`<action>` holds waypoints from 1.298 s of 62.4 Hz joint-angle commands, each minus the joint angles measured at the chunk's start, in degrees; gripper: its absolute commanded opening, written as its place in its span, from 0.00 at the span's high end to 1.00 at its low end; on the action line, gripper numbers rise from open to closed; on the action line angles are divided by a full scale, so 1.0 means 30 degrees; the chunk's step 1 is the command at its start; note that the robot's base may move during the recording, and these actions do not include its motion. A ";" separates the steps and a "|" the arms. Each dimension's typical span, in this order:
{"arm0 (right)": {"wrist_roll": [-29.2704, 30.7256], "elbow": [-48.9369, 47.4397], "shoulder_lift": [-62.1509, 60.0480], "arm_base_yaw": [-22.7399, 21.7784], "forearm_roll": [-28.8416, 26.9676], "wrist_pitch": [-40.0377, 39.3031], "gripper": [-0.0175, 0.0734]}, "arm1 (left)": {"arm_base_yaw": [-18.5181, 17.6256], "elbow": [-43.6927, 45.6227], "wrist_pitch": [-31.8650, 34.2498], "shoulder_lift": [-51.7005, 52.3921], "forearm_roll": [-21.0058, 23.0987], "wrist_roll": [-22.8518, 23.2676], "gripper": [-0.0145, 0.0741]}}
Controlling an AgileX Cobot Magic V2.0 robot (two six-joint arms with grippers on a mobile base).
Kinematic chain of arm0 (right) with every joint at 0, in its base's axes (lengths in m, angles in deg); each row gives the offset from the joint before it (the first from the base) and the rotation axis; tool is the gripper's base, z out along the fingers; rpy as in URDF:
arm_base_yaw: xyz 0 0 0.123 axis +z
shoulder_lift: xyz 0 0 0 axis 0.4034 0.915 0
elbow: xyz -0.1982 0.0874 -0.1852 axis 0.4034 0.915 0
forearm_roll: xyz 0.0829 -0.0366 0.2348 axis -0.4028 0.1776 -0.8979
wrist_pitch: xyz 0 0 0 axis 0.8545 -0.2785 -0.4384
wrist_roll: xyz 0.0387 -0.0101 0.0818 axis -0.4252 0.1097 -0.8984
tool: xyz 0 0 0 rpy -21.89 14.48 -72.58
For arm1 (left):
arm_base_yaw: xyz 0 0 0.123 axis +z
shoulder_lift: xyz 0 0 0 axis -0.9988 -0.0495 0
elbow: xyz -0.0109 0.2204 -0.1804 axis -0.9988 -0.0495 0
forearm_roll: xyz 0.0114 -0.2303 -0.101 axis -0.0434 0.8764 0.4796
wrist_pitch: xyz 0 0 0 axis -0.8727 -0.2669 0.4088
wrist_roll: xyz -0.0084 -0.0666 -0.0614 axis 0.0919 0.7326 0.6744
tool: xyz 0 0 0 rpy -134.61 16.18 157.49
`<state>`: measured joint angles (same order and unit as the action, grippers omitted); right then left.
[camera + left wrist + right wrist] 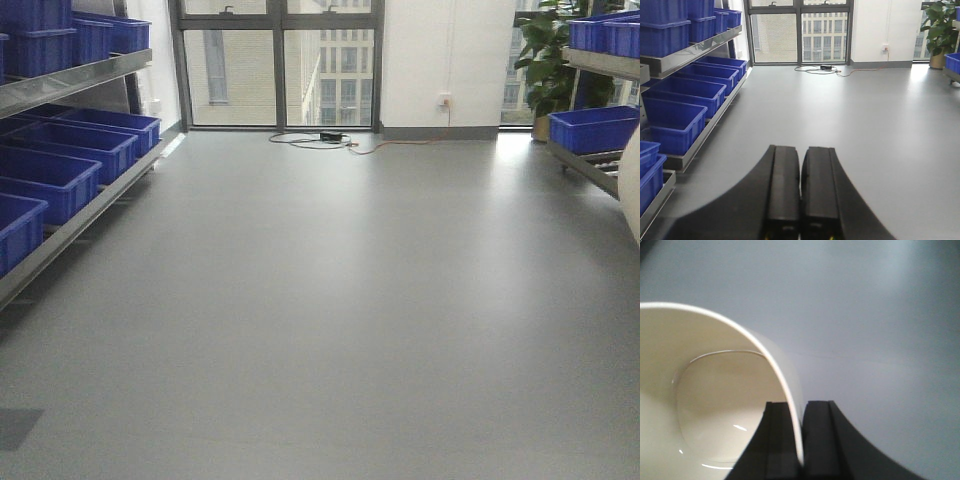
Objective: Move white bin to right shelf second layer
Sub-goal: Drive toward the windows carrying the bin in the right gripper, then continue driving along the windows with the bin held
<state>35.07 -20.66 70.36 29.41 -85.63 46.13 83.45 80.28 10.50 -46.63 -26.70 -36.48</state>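
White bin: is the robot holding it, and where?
Yes. The right gripper pinches the white bin by its rim wall, one finger inside, one outside. The left gripper holds nothing.

Open floor; blue crate on right shelf

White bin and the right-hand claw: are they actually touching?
Touching. The right wrist view shows the right gripper shut on the white bin: its rim wall is pinched between the two fingers, one inside, one outside.

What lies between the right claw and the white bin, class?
Nothing: the right claw grips the white bin directly, one finger each side of its wall, in the right wrist view.
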 commanded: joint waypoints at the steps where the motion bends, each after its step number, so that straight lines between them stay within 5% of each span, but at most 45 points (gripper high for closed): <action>1: 0.0036 -0.0567 0.0080 -0.0098 0.0001 -0.1785 0.75 | -0.0081 -0.0506 0.1536 0.0318 0.0145 0.0101 0.74; 81: 0.0036 -0.0567 0.0080 -0.0098 0.0001 -0.1785 0.75 | -0.0081 -0.0506 0.1536 0.0318 0.0145 0.0101 0.74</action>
<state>35.07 -20.66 70.36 29.41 -85.63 46.13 83.45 80.28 10.50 -46.63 -26.70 -36.48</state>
